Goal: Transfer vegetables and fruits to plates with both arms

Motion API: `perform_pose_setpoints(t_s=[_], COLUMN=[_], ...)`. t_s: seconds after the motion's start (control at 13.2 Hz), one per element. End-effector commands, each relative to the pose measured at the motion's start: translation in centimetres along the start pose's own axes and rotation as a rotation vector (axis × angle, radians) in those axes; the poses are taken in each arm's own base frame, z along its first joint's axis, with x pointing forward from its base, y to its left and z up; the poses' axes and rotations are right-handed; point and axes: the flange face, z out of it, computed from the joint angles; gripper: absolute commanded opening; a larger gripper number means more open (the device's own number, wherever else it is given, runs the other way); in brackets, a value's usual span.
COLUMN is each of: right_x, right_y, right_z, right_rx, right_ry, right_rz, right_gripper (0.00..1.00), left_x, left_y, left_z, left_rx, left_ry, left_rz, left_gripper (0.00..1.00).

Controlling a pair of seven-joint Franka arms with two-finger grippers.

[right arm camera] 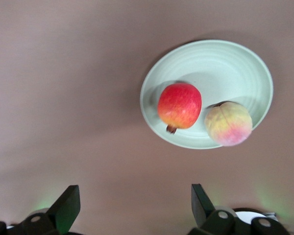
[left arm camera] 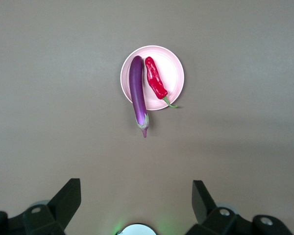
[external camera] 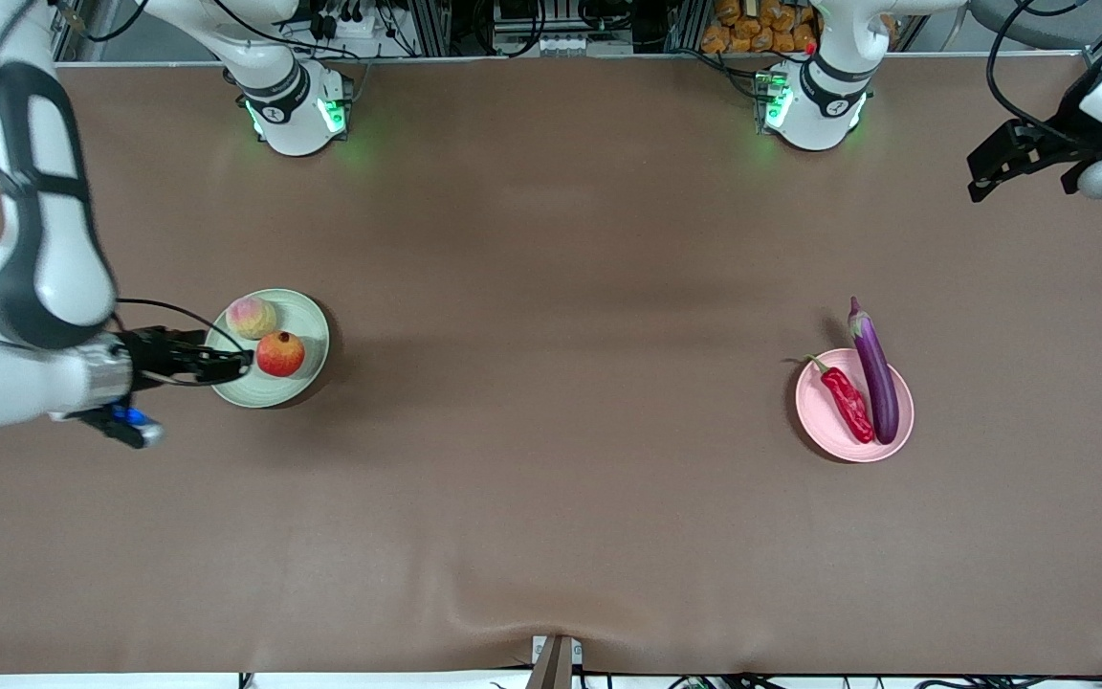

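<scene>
Both my grippers were spread wide and carried nothing. My right gripper (external camera: 240,362) hung at the green plate (external camera: 307,316), over its rim at about nine o'clock, toward the right arm's end of the table. On that plate the pomegranate (external camera: 280,354) sat nearer the front camera, with the peach (external camera: 252,318) just beside it at roughly eleven o'clock from it. My left gripper (external camera: 981,177) waited high over bare table near the left arm's end. The pink plate (external camera: 833,431) lay well apart from the green one, holding the chili (external camera: 848,402) and the eggplant (external camera: 876,378) side by side, the eggplant's stem end overhanging the rim at twelve o'clock. All four items looked placed, so I judged the sorting done and the step in hand a clean retreat. To do that well, I would keep my right gripper up while swinging away, since its fingertips sat well above the pomegranate and a lower sweep could roll it. The brown table (external camera: 551,239) offered broad open room between the plates, and the green plate sat well in from every edge.
</scene>
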Motion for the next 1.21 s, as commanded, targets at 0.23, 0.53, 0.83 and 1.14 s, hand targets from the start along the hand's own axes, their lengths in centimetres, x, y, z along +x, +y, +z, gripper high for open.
perform_pose_setpoints(t_s=[0.23,0.53,0.83,1.14], right_x=[-8.2,-17.3,-23.5,-25.8], right_y=[-4.6,-6.5,-4.1,-0.5], right_z=[-11.1,-15.5,-16.6,-14.2], right_rx=[-0.061,-0.263,-0.255,-0.259], right_ry=[0.107,0.236,0.383,0.476], right_rz=[-0.179,-0.283,-0.276,-0.337], right_gripper=[1.0,1.0,1.0,1.0], left_x=[-0.4,0.0,0.1,0.1], left_y=[0.5,-0.2,-0.4,-1.3], left_z=[-0.5,-0.7,-0.4,-0.4], left_rx=[-0.023,-0.034,-0.034,-0.043], left_ry=[0.018,0.022,0.014,0.007], left_rz=[0.048,0.055,0.057,0.1], left_gripper=[1.0,1.0,1.0,1.0])
